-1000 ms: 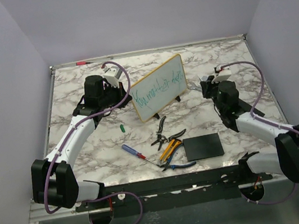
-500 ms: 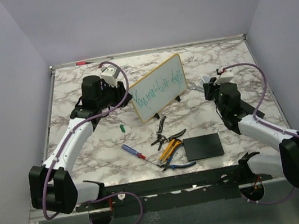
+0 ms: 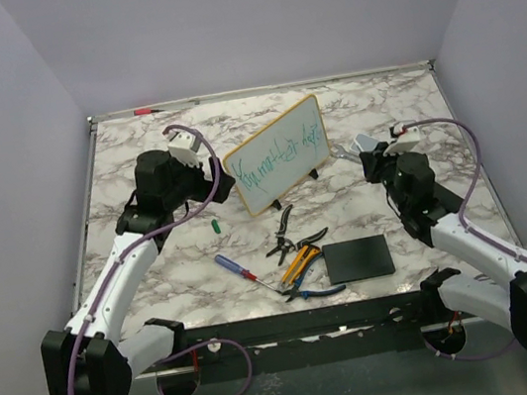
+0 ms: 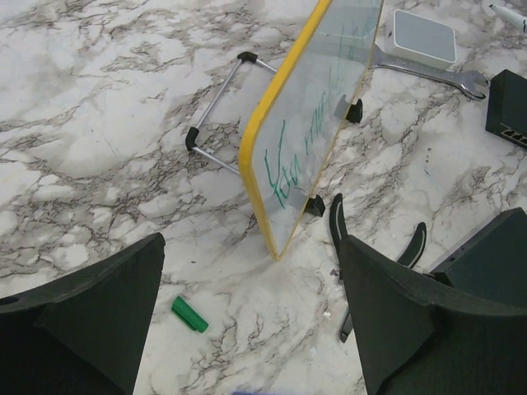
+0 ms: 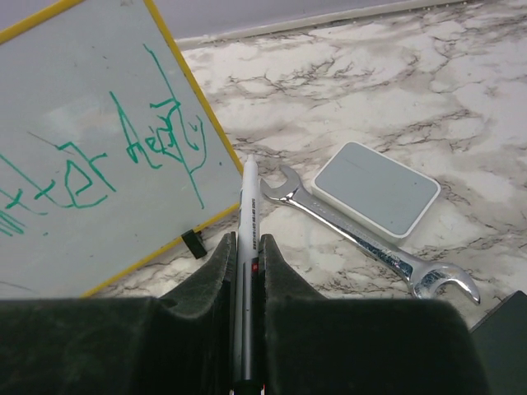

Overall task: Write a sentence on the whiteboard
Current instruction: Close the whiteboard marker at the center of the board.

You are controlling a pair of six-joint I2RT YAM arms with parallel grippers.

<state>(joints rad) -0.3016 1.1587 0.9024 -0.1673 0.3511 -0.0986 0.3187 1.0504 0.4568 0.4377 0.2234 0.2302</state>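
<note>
The whiteboard [image 3: 277, 155] stands tilted on its small dark feet at the middle back, its frame yellow. The sentence [image 3: 279, 162] runs across it in teal-green scrawl. The left wrist view shows the whiteboard [image 4: 321, 115] nearly edge-on, with the sentence [image 4: 306, 141] on its face. My left gripper [image 3: 211, 182] is open and empty, just left of the board's left edge; in its own view the left gripper [image 4: 251, 255] has the board's corner ahead of it. My right gripper [image 5: 245, 243] is shut on a white marker [image 5: 249, 193], right of the whiteboard [image 5: 82, 107] and clear of it.
A green cap [image 4: 189, 314] lies on the marble below the board. A wrench [image 5: 362, 234] and a grey-blue block [image 5: 375, 188] lie right of the board. Pliers [image 3: 283, 224], a screwdriver [image 3: 234, 265], cutters [image 3: 311, 292] and a black pad [image 3: 358, 259] sit at the front.
My left gripper has opened from shut and drawn back to the left, away from the board's left edge. The right arm has shifted slightly toward the front with the marker still held.
</note>
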